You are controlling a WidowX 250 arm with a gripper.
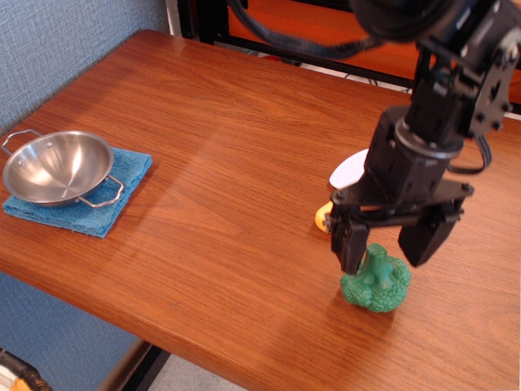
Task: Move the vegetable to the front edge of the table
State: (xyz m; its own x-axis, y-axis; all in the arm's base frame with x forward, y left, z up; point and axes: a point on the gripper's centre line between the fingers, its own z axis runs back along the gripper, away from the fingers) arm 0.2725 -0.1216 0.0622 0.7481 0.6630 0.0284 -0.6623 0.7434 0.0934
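Note:
The green toy broccoli [375, 281] rests head-down on the reddish-brown table [228, 155], stalk pointing up, near the table's front edge at the right. My black gripper [387, 248] hangs just above it, open, with one finger [352, 245] left of the stalk and the other finger to its right. The fingers stand apart from the stalk and hold nothing.
A yellow-handled toy knife [346, 175] with a white blade lies just behind the gripper, partly hidden. A steel pan [57, 167] sits on a blue cloth [102, 204] at the table's left. An orange panel with black bars [326, 28] stands behind the table.

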